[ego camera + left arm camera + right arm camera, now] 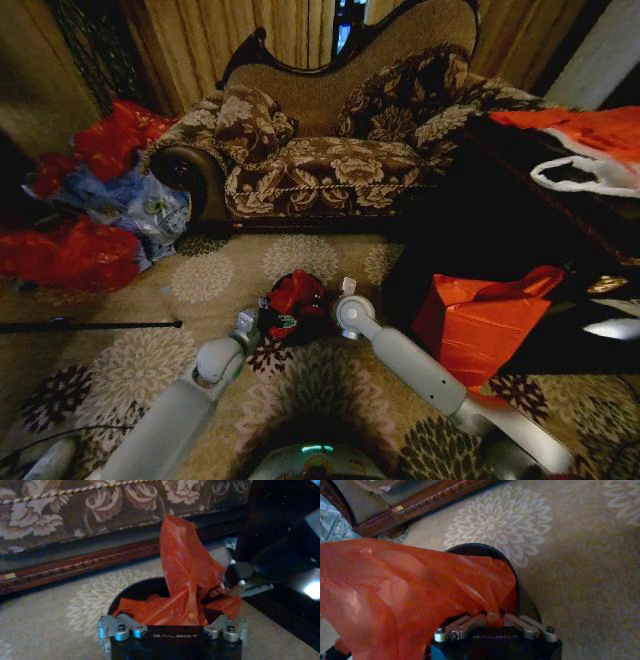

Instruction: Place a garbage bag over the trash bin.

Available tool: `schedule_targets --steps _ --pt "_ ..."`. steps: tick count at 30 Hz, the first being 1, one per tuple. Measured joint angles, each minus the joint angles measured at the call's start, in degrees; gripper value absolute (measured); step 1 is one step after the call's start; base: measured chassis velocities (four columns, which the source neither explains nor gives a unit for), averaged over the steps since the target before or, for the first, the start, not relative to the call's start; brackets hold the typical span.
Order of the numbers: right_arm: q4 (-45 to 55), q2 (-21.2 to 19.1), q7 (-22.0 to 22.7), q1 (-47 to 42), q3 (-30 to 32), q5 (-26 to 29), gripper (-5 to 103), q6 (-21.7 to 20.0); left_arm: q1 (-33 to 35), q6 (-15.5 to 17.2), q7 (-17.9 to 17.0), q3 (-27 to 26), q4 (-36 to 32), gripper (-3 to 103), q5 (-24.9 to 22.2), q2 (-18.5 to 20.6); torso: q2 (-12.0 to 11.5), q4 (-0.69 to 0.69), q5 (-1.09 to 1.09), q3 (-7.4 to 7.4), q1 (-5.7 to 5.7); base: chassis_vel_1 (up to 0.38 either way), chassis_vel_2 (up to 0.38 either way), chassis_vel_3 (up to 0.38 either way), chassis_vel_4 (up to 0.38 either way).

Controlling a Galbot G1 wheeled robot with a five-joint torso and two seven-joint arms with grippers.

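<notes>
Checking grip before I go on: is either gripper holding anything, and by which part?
Right gripper pinches the garbage bag by a fold of its edge, at the trash bin rim. Left gripper sits against the bag; it is open and holds nothing.

Head view: you look forward and down from high up, sofa (330, 150) at 12 o'clock. Both wrist views sit close over the trash bin (131, 592), sharing it and the garbage bag (405, 592).

Sofa (330, 170) close behind trash bin (285, 325)
</notes>
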Motion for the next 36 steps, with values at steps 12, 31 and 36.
schedule_targets --steps 12,31,36 --pt "0.6 -0.7 0.1 -0.8 -0.1 -0.3 0 -0.1 0.0 -0.5 -1.0 -0.7 0.8 58 -0.1 -1.2 0.0 0.00 0.00 0.00 0.00 0.000 0.000 0.000 0.000" --pt "2.4 -3.0 -5.4 -1.2 -0.3 -6.2 0 -0.9 -3.7 -0.5 -4.4 -3.6 -1.3 7 -9.1 5.1 0.0 0.00 -0.02 0.00 0.00 0.000 0.000 0.000 0.000" --pt "4.2 -4.5 -5.4 -1.1 0.0 -5.8 0 -1.7 -7.5 0.4 -5.1 -3.9 -2.2 0 -13.3 8.7 0.0 0.00 0.00 0.00 0.00 0.000 0.000 0.000 0.000"
